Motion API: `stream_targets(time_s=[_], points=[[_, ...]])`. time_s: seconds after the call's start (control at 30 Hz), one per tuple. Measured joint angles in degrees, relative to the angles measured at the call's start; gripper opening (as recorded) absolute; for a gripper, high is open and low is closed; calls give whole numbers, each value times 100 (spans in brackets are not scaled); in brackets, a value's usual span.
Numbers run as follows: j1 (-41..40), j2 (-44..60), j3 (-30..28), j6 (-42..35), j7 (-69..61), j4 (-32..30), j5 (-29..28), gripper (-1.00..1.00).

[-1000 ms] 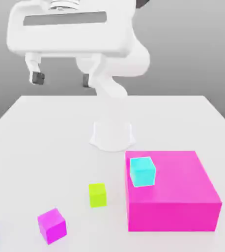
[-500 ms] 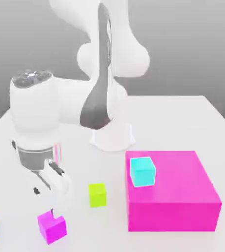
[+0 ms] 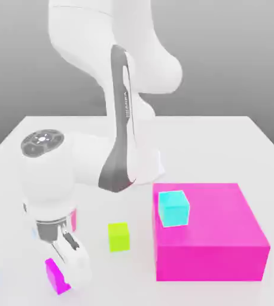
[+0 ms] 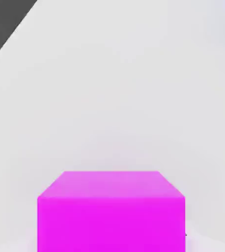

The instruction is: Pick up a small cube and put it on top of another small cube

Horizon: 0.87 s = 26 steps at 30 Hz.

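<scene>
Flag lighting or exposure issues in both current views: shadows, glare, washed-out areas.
Exterior view: flat, bright light; white gripper and pale tabletop nearly blend, no strong cast shadows by the lime cube. Hand view: magenta cube evenly lit, faint pinkish tint on the tabletop around it, no glare spot on its faces.

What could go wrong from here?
The jaws look shut on the magenta cube, partly hidden by the hand, so a weak grip might let it slip. If it goes onto the cyan cube, that one sits near the pink block's edge and could be knocked off.
</scene>
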Motion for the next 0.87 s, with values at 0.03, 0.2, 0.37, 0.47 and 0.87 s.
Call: stream_targets(time_s=[0.03,0.2,0.37,0.47,0.87], points=[[3,-203,3,-157,4,-47,-4,-100],[240,-1225,235,-393,104,-831,138,-100],[530,-2233,369,-510,248,-1723,260,-100],[646,-2828,468,-563,346,-2264,296,-100],[525,-1582,572,859,656,-2441,-68,100]])
